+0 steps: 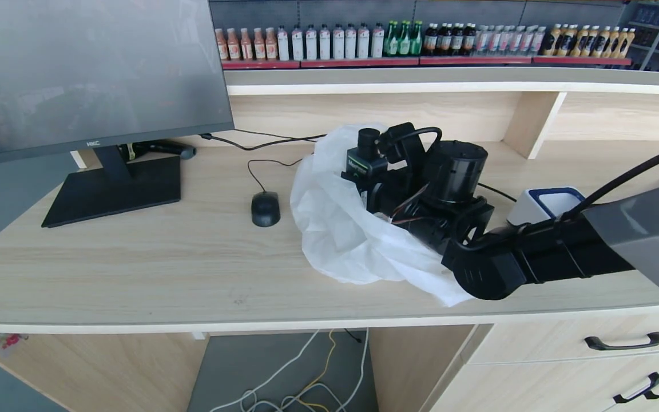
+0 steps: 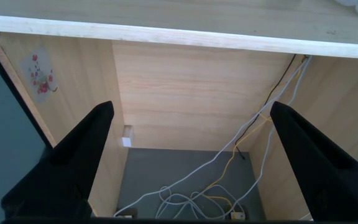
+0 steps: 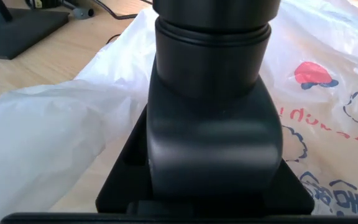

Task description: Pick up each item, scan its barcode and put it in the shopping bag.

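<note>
Checkout tabletop (image 1: 163, 269) with a white bag (image 1: 335, 229) lying crumpled at centre, its mouth turned toward the right arm (image 1: 535, 252). The arm reaches over the bag's near edge, and the right end effector (image 1: 378, 200) sits low among the folds. It is partly closed, holding a dark bottle. In the right wrist view the same dark bottle blocks the middle. Beside it lies the bag's pale film (image 3: 334, 143) with red and blue print, cut off at the frame edge. The scanner (image 1: 547, 206), a white box with a blue rim, stands just beyond the arm and is partly covered by it. The left end effector (image 2: 191, 162) hangs below the tabletop's front edge with its fingers (image 2: 73, 168) spread wide and nothing between them; loose cables (image 2: 197, 186) lie beyond. A mouse (image 1: 265, 209) rests left of the bag, and a monitor (image 1: 89, 74) is cropped at top and left.
</note>
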`<state>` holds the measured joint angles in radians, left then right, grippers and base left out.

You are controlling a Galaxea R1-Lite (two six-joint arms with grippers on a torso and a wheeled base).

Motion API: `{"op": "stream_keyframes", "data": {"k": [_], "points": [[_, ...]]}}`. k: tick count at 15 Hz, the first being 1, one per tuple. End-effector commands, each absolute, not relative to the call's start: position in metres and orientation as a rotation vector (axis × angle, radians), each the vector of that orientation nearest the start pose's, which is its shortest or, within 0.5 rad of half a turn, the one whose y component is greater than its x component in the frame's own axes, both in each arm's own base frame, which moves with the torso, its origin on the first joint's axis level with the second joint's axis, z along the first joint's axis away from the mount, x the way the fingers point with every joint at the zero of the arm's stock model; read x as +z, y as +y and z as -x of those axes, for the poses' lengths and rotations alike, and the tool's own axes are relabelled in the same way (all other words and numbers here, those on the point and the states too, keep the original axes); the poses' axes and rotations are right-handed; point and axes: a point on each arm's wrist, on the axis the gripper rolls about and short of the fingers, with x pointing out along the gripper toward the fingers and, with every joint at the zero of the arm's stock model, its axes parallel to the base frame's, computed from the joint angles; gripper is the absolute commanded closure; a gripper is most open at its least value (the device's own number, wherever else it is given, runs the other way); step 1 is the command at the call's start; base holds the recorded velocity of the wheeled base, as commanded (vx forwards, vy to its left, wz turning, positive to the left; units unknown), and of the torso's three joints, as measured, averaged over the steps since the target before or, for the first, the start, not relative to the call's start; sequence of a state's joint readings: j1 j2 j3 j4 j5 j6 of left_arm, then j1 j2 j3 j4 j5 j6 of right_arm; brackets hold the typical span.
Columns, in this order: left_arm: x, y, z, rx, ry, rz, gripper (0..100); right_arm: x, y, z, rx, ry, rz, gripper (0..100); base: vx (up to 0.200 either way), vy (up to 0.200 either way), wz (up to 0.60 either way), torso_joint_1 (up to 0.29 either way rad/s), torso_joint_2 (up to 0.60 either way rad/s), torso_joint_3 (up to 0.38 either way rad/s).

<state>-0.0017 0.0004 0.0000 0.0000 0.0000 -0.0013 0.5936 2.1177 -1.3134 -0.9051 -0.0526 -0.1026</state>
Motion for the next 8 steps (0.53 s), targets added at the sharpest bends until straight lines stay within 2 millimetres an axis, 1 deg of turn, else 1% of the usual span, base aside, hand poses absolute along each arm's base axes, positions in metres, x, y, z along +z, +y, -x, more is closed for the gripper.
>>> {"op": "stream_keyframes", "data": {"k": [1, 3, 5, 8], "points": [[0.075, 0.0, 0.023, -0.002, 0.0, 0.002, 0, 0.182, 0.242, -0.361, 0.535, -0.106, 0.074, 100, 0.0, 0.0, 0.0, 0.0, 0.0, 0.0], [0.075, 0.0, 0.023, -0.002, 0.0, 0.002, 0, 0.171, 0.241, -0.36, 0.534, -0.098, 0.076, 100, 0.0, 0.0, 0.0, 0.0, 0.0, 0.0], [0.075, 0.0, 0.023, -0.002, 0.0, 0.002, 0, 0.165, 0.242, -0.359, 0.534, -0.091, 0.08, 100, 0.0, 0.0, 0.0, 0.0, 0.0, 0.0], [0.075, 0.0, 0.023, 0.0, 0.0, 0.002, 0, 0.164, 0.241, -0.358, 0.534, -0.094, 0.079, 100, 0.0, 0.0, 0.0, 0.0, 0.0, 0.0]]}}
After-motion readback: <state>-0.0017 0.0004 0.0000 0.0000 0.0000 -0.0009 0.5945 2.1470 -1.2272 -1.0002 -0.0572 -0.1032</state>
